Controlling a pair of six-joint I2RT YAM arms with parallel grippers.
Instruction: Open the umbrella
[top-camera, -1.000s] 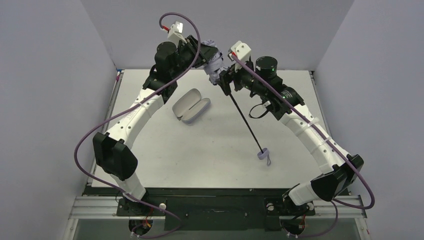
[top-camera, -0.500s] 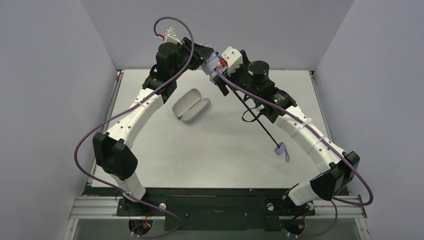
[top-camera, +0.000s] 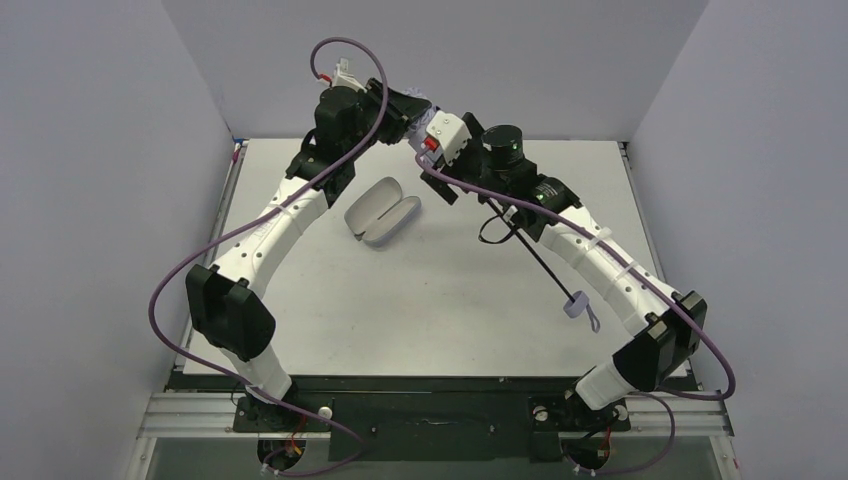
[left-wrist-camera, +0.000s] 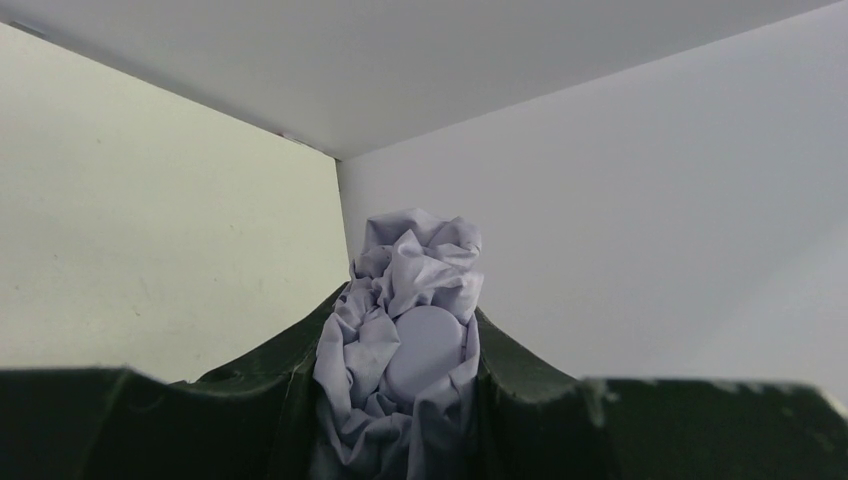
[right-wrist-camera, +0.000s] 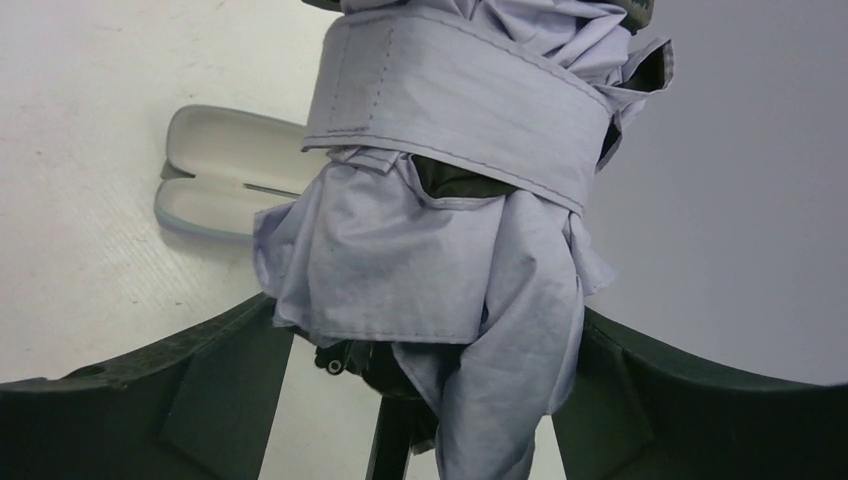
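Observation:
The umbrella is held up at the back of the table with its canopy still bundled. Its thin black shaft (top-camera: 540, 262) slants down to the right and ends in the lavender knob handle (top-camera: 577, 305) with its loop, above the table. My left gripper (top-camera: 410, 105) is shut on the crumpled canopy top (left-wrist-camera: 420, 290), round the lavender end cap (left-wrist-camera: 425, 350). My right gripper (top-camera: 432, 125) is open round the lower canopy (right-wrist-camera: 430, 250), just below its strap (right-wrist-camera: 460, 95). The fabric touches both fingers, and the black shaft (right-wrist-camera: 395, 440) passes between them.
The open lavender clamshell case (top-camera: 382, 212) lies on the white table (top-camera: 430, 290) left of centre, below the grippers; it also shows in the right wrist view (right-wrist-camera: 225, 170). Grey walls close in the back and both sides.
My right gripper has moved down a little. The shaft has swung and the handle has moved to the right. The left gripper has barely moved.

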